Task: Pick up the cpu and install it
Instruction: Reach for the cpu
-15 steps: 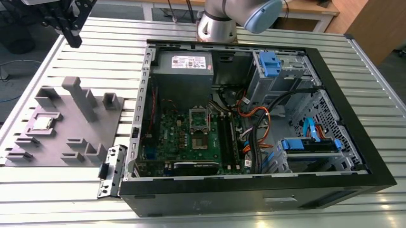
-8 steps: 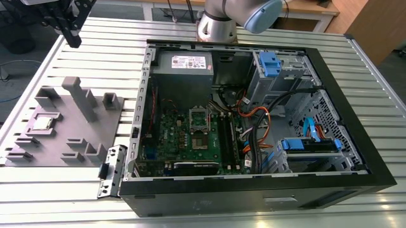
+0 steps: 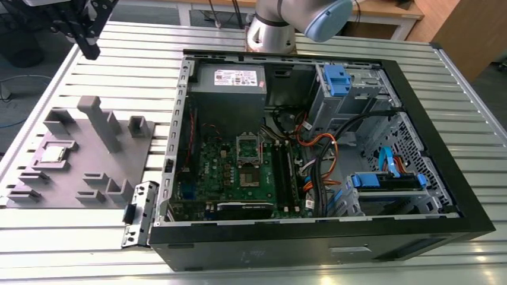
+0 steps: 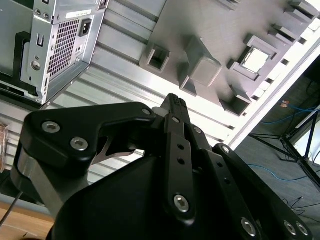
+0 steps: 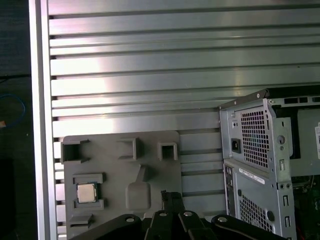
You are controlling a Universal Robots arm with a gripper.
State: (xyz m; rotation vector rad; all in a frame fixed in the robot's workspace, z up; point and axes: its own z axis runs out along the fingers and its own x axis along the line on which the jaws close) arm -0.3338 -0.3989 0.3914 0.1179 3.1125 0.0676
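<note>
Nothing installed yet: the small square silver-grey cpu (image 3: 53, 154) lies in the matte grey plastic fixture (image 3: 83, 157), left of frame. The black gripper (image 3: 89, 50) hovers upper left, fingers together, empty.

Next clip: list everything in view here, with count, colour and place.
cpu: one, silver-grey, in a pocket of the fixture plate.
fixture plate: one, matte grey, on the table at the exterior view's left.
computer case: one, black, side open, mid-table.
circuit board: one, green, inside the case.
power supply: one, grey, inside the case.
drive brackets: two, blue, inside the case.
cables: one bundle, orange and black, beside the board.
table: one, slatted silver metal, under everything.
arm: one, silver and blue-grey, behind the case in the exterior view.
gripper: one, black, shut, holding nothing, above the table, apart from the cpu.
</note>
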